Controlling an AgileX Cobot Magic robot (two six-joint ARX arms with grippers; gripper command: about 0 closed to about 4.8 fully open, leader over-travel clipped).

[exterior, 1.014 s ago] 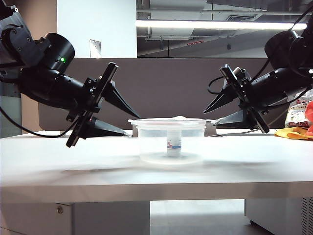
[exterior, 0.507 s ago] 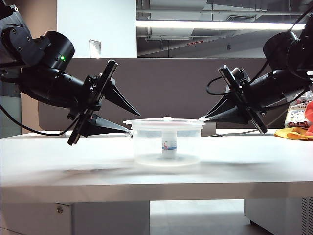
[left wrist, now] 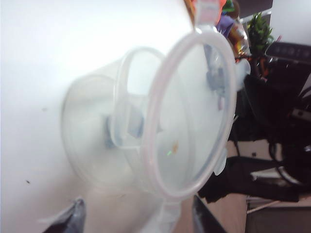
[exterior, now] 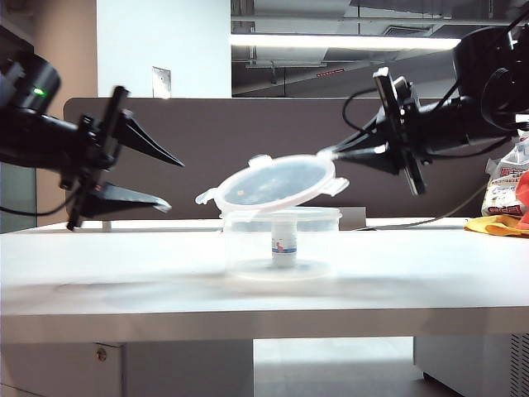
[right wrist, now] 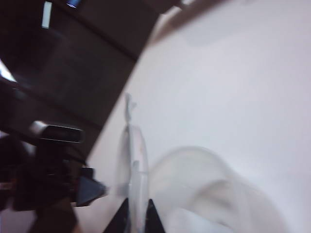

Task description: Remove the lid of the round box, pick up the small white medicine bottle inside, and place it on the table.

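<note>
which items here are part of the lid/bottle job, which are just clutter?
Job:
- flat round clear plastic lid, tilted above the tub, pinched at its edge by the shut right gripper
- clear round plastic tub, now uncovered
- small white medicine bottle inside it
- white table
- left gripper, open, off to the left

Clutter:
- yellow cloth
- white printed packet, far right

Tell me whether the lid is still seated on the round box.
No: the lid hangs tilted above the round box, pinched at its edge by the right gripper.
</note>
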